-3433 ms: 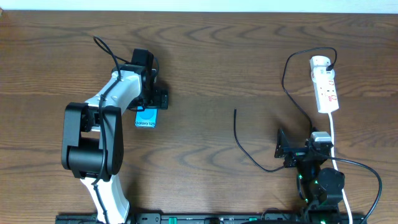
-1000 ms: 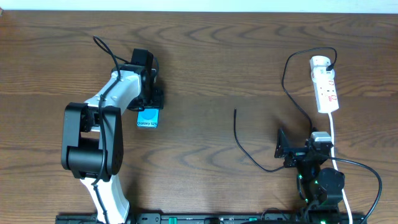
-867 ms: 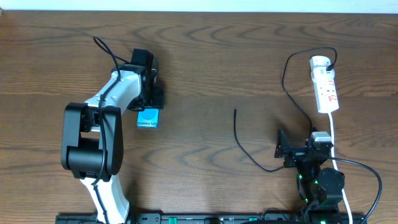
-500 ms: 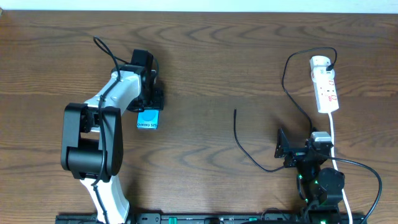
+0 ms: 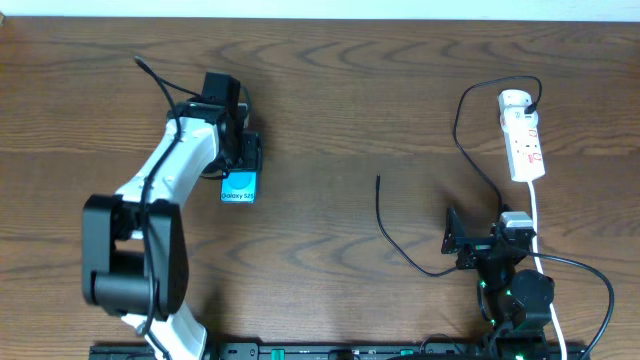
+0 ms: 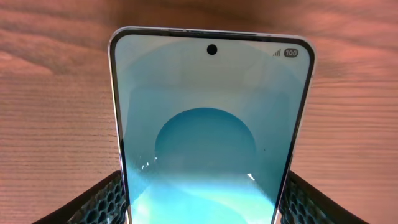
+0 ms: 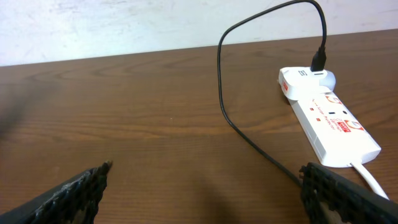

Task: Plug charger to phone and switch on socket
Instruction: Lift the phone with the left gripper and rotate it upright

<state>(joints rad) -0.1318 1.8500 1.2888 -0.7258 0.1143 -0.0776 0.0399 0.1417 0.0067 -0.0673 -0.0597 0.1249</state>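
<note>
Left arm's elbow has swung outward; phone (image 5: 237, 187) is now clamped edgewise in the part-open left claw (image 5: 240, 168).
Right claw (image 7: 205, 186) gapes wide, empty; charger (image 5: 392, 232) trails ahead, socket (image 5: 524, 140) ahead-right on the table (image 5: 330, 100).

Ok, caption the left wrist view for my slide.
Left gripper clasping a flat cyan-screened smartphone by its long edges, brown wooden table behind.
</note>
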